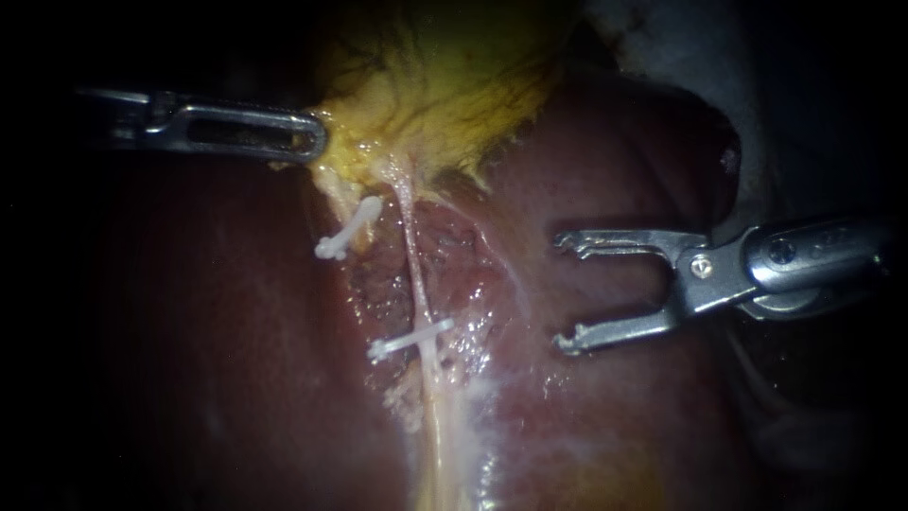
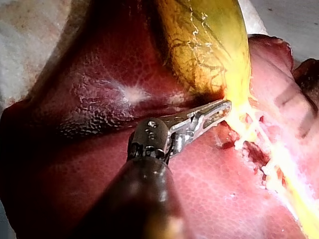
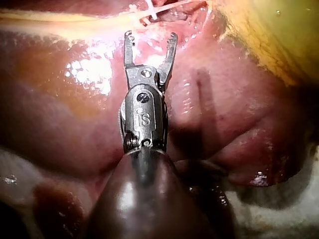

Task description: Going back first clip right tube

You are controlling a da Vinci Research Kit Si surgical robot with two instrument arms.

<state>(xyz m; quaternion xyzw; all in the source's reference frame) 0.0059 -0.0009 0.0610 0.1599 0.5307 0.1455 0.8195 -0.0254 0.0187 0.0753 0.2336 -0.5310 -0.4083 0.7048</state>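
Steel right instrument [image 1: 563, 291] — claw wide, clear of the tube [image 1: 414, 270]; left instrument [image 1: 317, 140] pinches gallbladder [image 1: 445, 85] edge.

Shaft of the left instrument [image 1: 314, 142] fading into darkness toward the endoscope view's left edge, shaft of the right instrument [image 1: 565, 291] cropped at its right edge, tube [image 1: 416, 274] running out past the bottom edge, gallbladder [image 1: 445, 85] cut off above, outer margins of the liver [image 1: 586, 416] lost in shadow

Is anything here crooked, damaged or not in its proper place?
The upper clip lies slanted beside the tube; I cannot tell what it grips. The lower clip crosses that tube nearly square. The left instrument is shut on the gallbladder; the right instrument is open and empty. Nothing else stands out.
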